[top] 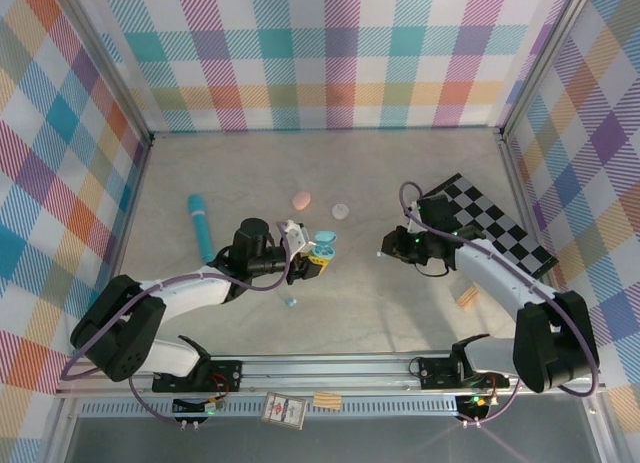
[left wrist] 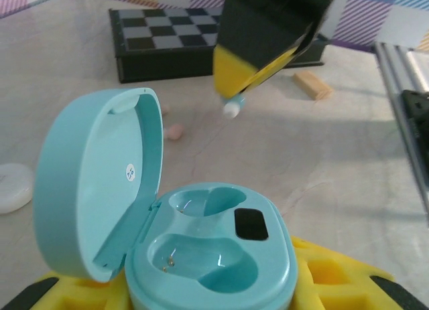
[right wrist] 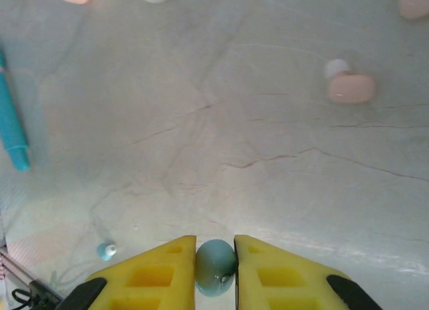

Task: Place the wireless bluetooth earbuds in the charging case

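Left of centre in the overhead view: left gripper (top: 316,259) clamped on the base of a teal charging case (left wrist: 201,256), lid (left wrist: 94,183) hinged open toward the left of the wrist frame, both moulded wells bare. To its right, apart from the case: right gripper (right wrist: 215,270) pinched tight on a teal earbud (right wrist: 216,264) (white tip visible from the left wrist camera), clear of the table (right wrist: 221,122). Loose on the table: a second teal earbud (right wrist: 106,250) at lower left of the right wrist frame, a pale pink earbud (right wrist: 350,88) at upper right. Farther back, pink case (top: 301,199) near white case (top: 341,211).
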You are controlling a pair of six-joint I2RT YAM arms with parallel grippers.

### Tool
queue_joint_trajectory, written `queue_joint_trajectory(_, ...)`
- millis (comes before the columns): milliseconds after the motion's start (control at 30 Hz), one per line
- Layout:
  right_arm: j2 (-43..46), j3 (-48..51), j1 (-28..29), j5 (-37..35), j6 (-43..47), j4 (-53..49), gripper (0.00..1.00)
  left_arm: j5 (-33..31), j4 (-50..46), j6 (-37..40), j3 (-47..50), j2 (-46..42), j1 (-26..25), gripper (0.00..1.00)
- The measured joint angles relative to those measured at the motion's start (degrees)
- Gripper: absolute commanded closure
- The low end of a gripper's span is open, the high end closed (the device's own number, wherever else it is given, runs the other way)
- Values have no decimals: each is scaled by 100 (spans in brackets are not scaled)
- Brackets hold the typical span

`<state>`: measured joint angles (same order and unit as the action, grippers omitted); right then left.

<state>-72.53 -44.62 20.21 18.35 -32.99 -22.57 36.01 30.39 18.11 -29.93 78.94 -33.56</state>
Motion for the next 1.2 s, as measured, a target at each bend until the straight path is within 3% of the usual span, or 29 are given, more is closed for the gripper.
queue_joint_trajectory(400,138,-745,984,-232,-267,-223,80,-684,363,105,-76,426,-120,68)
queue_joint_trajectory(700,-431,-1178,1626,-291,-420,-81,81,-765,452,107,-98,450,-129,68)
queue_joint_trajectory(1200,-1141,-1665,1923,-286,-538,234,80,-765,450,131,-98,470,-157,68)
